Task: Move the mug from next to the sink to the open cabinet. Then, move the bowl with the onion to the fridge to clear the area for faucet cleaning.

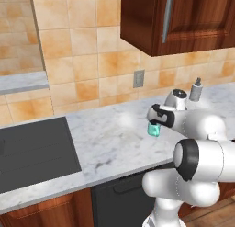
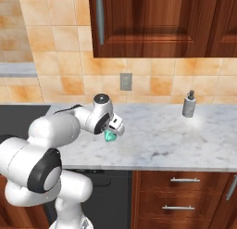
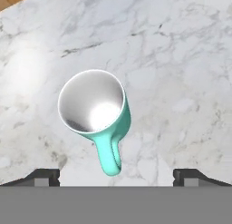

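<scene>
Left base view: the hand (image 1: 156,122) hangs over the marble counter (image 1: 110,143) with one teal mug (image 1: 153,129) right at its tips, near the middle of the picture. Whether the mug stands on the stone or is lifted I cannot tell from here. One soap dispenser (image 1: 196,89) stands at about 2 o'clock from the mug, one wall outlet (image 1: 138,78) at 12 o'clock, one dark cooktop (image 1: 32,152) at 9 o'clock. The wall cabinet (image 1: 179,19) overhead is closed.

Right base view: the same single mug (image 2: 109,136) sits under the hand (image 2: 112,130), the dispenser (image 2: 188,104) well apart at 2 o'clock. Two drawer handles show below the counter.

Hand view: the mug (image 3: 97,112) stands upright, mouth toward the camera, its handle pointing to 6 o'clock. The two fingertips (image 3: 43,177) stand wide apart, at either side of the handle and clear of it — nothing is gripped.

My reading: the first step is barely begun — the mug is not yet grasped, and the bowl-and-onion step is wholly left.
</scene>
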### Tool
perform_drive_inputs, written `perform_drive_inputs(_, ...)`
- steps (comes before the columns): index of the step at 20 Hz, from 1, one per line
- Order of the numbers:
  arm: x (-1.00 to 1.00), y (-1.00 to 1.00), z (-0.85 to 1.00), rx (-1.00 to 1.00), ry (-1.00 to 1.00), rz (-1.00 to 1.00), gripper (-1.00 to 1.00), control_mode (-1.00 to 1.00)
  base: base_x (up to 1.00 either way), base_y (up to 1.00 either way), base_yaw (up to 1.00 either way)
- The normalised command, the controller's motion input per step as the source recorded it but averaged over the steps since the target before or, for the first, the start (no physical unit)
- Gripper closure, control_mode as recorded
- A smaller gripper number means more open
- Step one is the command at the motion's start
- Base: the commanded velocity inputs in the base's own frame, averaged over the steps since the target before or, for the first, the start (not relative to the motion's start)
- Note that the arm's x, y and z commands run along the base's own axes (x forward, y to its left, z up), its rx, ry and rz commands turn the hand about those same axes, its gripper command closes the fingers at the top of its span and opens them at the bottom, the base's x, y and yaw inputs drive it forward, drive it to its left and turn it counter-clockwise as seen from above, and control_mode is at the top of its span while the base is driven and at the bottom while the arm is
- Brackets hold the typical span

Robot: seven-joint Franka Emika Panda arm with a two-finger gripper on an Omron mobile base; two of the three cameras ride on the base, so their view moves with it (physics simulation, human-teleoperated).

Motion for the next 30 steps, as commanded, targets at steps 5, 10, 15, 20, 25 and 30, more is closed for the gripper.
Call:
perform_drive_inputs(5, 0.08, 0.07, -0.18, -0.09, 0.00, 0.05, -1.00, -1.00, 0.00, 0.00, 0.00)
perform_drive_inputs(10, -0.27, 0.02, -0.05, -0.02, 0.00, 0.05, -1.00, -1.00, 0.00, 0.00, 0.00)
perform_drive_inputs(15, -0.09, 0.02, -0.12, 0.00, 0.01, 0.06, -1.00, -1.00, 0.00, 0.00, 0.00)
perform_drive_inputs(20, 0.25, 0.10, -0.14, -0.03, 0.01, 0.02, -1.00, -1.00, 0.00, 0.00, 0.00)
perform_drive_inputs(25, 0.04, 0.00, -0.25, -0.03, 0.06, 0.03, -1.00, -1.00, 0.00, 0.00, 0.00)
perform_drive_inputs(30, 0.31, 0.00, -0.19, -0.03, 0.01, 0.00, -1.00, -1.00, 0.00, 0.00, 0.00)
